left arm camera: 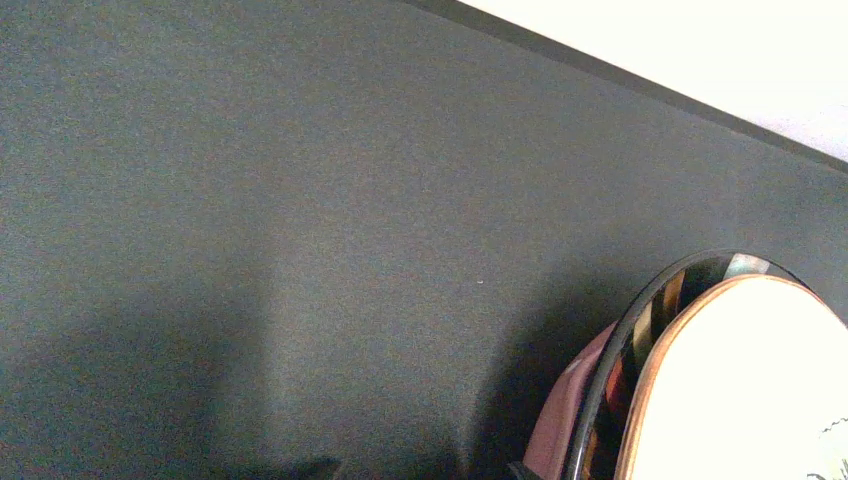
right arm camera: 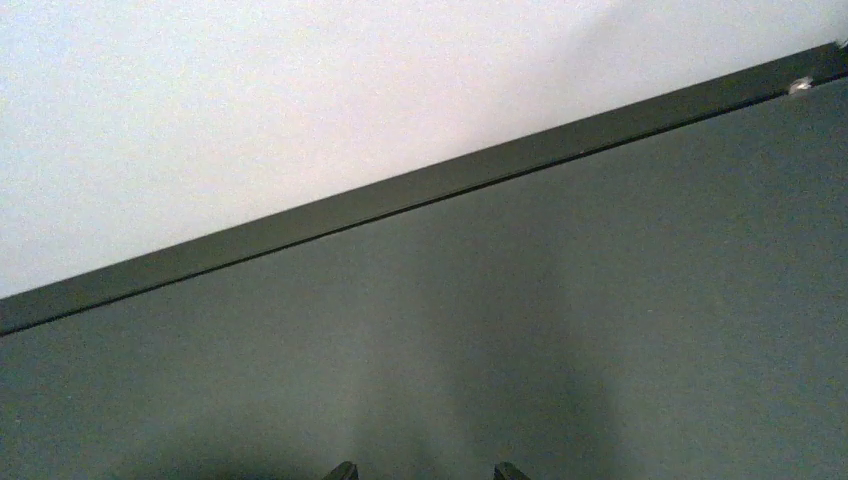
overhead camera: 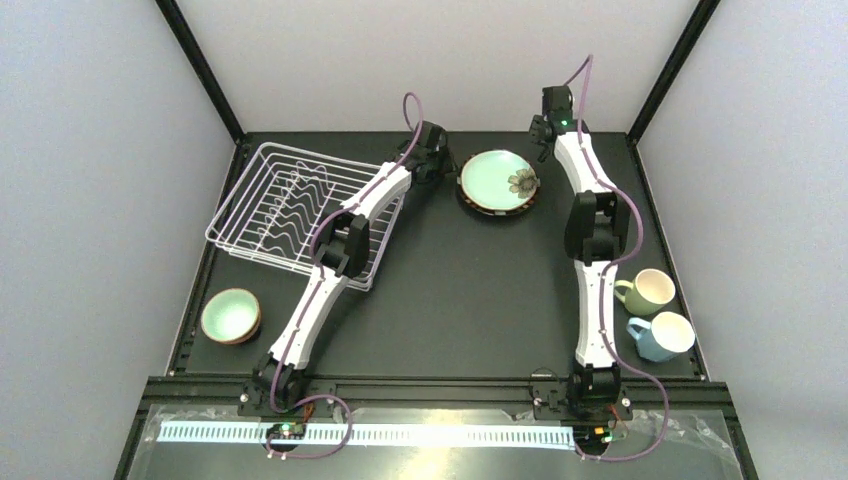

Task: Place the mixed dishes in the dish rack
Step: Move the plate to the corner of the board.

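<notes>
The mint-green flowered plate [overhead camera: 498,180] with a dark rim lies at the back middle of the mat. In the left wrist view it [left arm camera: 740,390] fills the lower right, stacked on a pink plate [left arm camera: 568,410] whose edge pokes out. My left gripper [overhead camera: 437,160] is just left of this stack, low over the mat. Its jaws [left arm camera: 415,472] are open, with only the tips showing, the right one by the pink edge. My right gripper [overhead camera: 542,135] hovers beyond the plate near the back wall, open and empty [right arm camera: 425,472]. The white wire dish rack [overhead camera: 262,190] stands back left, with no dishes in it.
A small mint bowl [overhead camera: 231,315] with a reddish rim sits front left. A pale green mug [overhead camera: 648,292] and a light blue mug [overhead camera: 665,337] stand at the right edge. The left arm reaches across the rack's right corner. The back wall rail [right arm camera: 420,190] is close ahead of the right gripper.
</notes>
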Robot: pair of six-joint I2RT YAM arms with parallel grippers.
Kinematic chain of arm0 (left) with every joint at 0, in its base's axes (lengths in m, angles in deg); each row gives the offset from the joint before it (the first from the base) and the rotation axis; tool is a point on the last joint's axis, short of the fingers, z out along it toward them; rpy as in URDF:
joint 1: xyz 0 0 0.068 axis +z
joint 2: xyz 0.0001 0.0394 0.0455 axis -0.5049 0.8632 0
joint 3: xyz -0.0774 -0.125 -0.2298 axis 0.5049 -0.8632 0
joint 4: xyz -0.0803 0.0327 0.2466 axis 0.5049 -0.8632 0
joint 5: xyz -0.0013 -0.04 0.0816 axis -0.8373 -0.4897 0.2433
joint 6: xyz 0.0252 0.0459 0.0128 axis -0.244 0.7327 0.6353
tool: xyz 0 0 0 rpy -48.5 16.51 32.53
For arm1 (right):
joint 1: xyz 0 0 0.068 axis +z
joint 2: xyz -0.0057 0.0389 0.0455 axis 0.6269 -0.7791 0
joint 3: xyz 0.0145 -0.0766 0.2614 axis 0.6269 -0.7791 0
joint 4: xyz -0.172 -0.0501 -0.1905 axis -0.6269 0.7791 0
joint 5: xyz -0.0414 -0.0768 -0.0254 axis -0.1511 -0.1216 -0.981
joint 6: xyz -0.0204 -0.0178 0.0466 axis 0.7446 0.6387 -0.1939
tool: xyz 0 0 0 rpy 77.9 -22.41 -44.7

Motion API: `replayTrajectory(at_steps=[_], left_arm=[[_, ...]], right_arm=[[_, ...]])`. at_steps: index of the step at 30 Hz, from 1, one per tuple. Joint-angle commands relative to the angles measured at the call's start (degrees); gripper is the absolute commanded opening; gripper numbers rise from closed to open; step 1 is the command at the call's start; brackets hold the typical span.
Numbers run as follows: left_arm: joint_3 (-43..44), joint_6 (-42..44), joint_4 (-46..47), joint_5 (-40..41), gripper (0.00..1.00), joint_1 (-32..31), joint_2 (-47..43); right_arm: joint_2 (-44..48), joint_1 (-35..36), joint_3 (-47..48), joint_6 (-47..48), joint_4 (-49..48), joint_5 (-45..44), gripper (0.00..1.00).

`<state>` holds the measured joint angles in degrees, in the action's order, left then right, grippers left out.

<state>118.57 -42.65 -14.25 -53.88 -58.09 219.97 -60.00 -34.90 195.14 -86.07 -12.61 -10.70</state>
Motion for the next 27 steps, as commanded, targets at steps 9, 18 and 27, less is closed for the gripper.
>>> replayTrajectory(at_steps=[9, 18, 27], left_arm=[[2.3, 2.2, -2.0, -7.0, 0.91, -5.6, 2.8], [2.2, 3.4, -3.1, -7.6, 0.91, -6.8, 2.1], [1.9, 4.5, -4.3, -8.0, 0.91, -8.1, 1.1]], right_arm=[[-7.9, -0.8, 5.6, 3.6, 1.8, 10.6, 0.78], [-10.5, -0.8, 6.4, 3.4, 2.8, 16.8, 0.78], [-6.5, -0.8, -1.6, 3.9, 3.3, 15.3, 0.78]])
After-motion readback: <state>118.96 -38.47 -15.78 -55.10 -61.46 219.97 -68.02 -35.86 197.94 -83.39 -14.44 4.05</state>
